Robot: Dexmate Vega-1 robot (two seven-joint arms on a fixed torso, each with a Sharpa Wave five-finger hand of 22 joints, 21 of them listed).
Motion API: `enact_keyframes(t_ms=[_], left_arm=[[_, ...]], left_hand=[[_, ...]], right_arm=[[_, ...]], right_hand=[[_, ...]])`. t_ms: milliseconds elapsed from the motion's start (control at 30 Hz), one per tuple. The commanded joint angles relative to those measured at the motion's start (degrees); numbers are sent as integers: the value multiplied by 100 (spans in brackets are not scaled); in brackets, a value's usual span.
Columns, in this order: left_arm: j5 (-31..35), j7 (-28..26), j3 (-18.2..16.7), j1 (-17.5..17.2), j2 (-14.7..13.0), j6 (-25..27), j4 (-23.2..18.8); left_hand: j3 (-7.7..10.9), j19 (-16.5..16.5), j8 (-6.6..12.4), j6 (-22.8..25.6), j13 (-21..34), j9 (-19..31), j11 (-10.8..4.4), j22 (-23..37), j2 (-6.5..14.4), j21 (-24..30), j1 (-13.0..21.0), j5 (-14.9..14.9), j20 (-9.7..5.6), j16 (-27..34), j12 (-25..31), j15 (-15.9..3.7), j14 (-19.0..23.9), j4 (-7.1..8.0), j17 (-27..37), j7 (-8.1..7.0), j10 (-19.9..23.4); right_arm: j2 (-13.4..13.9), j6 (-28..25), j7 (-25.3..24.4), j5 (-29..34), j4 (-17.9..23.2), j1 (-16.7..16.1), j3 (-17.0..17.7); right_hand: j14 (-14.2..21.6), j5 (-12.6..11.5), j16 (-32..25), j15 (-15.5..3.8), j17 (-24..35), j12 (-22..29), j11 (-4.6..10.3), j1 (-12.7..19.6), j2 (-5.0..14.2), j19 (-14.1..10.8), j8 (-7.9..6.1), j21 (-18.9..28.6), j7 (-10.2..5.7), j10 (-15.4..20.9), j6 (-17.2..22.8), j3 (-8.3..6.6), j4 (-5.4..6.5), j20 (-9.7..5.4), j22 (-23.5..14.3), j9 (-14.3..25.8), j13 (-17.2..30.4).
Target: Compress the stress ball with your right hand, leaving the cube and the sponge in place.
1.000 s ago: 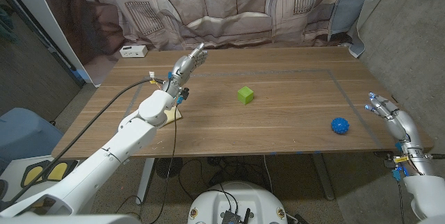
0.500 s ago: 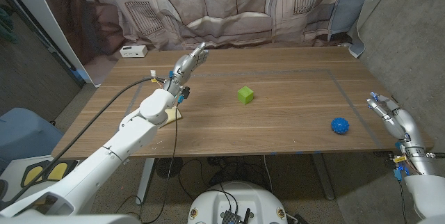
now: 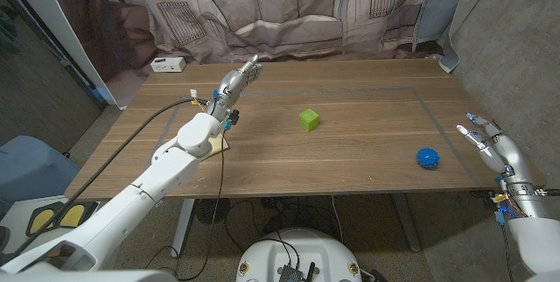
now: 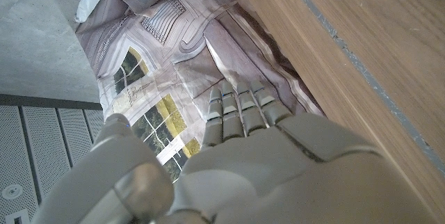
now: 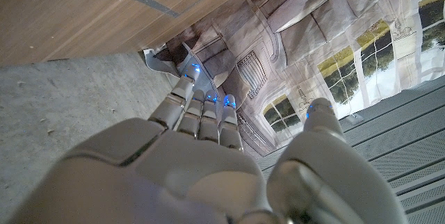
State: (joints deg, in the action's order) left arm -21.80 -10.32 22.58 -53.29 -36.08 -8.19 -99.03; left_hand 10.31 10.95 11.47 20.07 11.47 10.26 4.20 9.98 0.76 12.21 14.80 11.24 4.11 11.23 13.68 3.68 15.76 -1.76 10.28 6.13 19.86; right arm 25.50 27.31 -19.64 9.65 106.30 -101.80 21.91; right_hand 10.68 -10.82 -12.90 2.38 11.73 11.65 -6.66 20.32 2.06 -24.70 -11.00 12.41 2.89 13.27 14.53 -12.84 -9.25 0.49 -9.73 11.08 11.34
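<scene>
The blue ball [image 3: 426,158] is sitting on the wooden surface [image 3: 367,133] near its right edge, untouched. My right robot hand [image 3: 486,140] is hovering just beside it, over the edge, fingers spread apart and holding nothing. The green cube [image 3: 308,120] is lying well apart from the ball, toward the middle. My left robot hand [image 3: 238,79] is reaching out over the far left part, fingers extended and empty. A pale patch under my left forearm is perhaps the sponge [image 3: 219,144], mostly hidden.
</scene>
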Motion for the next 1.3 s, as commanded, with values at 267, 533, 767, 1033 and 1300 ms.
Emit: enact_keyframes(t_ms=[267,533,767,1033,1300], left_arm=[[2,112,19,59,112,-418,310],[16,118,10,80,123,-479,360],[-7,121,-3,57,121,-486,373],[-40,117,-7,38,123,-454,376],[-63,132,27,45,145,-418,394]], left_hand=[[-13,36,-16,48,4,20,-8,26,39,-27,4,-21,7,-10,-15,-3,75,-32,6,5,72],[-15,36,-18,53,4,20,-2,26,41,-33,2,-21,9,-12,-19,-6,78,-36,7,4,77],[-17,35,-21,55,5,21,-3,27,42,-38,2,-22,11,-13,-24,-16,82,-40,7,1,79],[-20,36,-24,56,5,21,-2,27,43,-42,0,-22,12,-16,-29,-7,82,-44,7,8,84],[-21,35,-25,61,6,21,-18,27,46,-46,0,-22,15,-16,-33,-4,88,-48,7,1,88]], right_arm=[[-99,-595,-163,621,751,-284,138],[-99,-973,-135,996,1077,-401,177],[-43,-1199,3,1098,1243,-449,193],[-11,-1516,83,1380,1485,-531,208],[23,-1799,256,1504,1694,-606,250]], right_hand=[[66,-8,-29,-37,9,-13,33,222,15,-78,-1,0,6,-18,-73,-72,-61,-1,-20,13,29],[17,-13,2,-33,5,-13,23,311,-20,-50,-13,-24,15,-26,-73,-91,-81,-13,-21,13,32],[10,-15,13,-44,2,-11,22,368,-42,-47,-18,-35,34,-29,-76,-102,-85,-13,-21,14,35],[112,-13,-13,-61,4,45,24,482,-82,-175,-70,-6,47,103,34,-122,-70,-54,-25,14,41],[120,-10,-7,-90,7,68,45,536,-103,-139,-70,-36,-7,177,43,-128,-51,-39,-27,14,43]])
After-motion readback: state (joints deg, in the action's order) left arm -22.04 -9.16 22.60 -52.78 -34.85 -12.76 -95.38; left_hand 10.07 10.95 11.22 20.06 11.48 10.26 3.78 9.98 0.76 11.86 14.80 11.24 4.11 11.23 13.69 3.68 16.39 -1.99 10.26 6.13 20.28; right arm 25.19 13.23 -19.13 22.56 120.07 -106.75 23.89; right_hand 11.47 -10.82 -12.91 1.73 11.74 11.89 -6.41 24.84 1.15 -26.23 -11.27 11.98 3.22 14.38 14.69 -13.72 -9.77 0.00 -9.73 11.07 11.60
